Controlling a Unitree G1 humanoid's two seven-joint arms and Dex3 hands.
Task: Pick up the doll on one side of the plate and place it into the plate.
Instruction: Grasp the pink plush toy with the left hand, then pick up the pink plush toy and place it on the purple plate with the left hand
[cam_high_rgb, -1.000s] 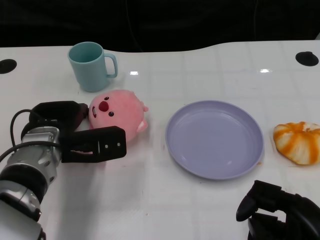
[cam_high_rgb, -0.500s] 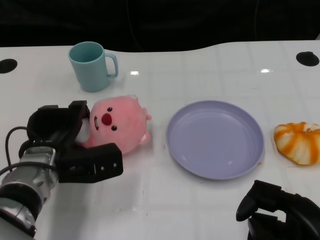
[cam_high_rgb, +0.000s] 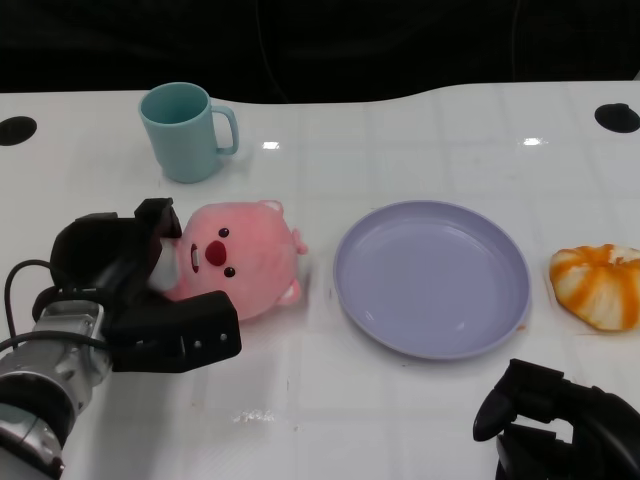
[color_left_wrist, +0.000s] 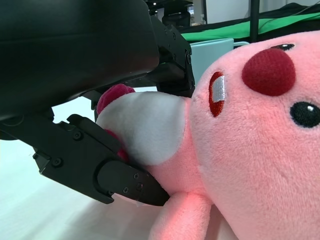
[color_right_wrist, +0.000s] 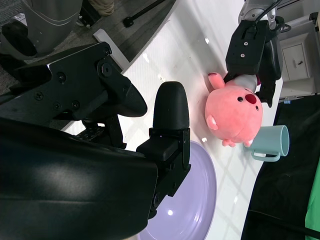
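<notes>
From my feed, the round pink plush doll with a red nose sat face-up just left of the empty lavender round plate, not touching it.

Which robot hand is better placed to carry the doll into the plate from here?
Left. The left robot hand already grips the pink doll on that side of the purple plate. The right robot hand sits low near the table's front edge, holding nothing.

Left: ribbed silver metal forearm w/ thin black cable looped beside it, ending in blocky matte-black two-fingered left hand, small screws along finger links. Right: glossy rounded black right hand.
</notes>
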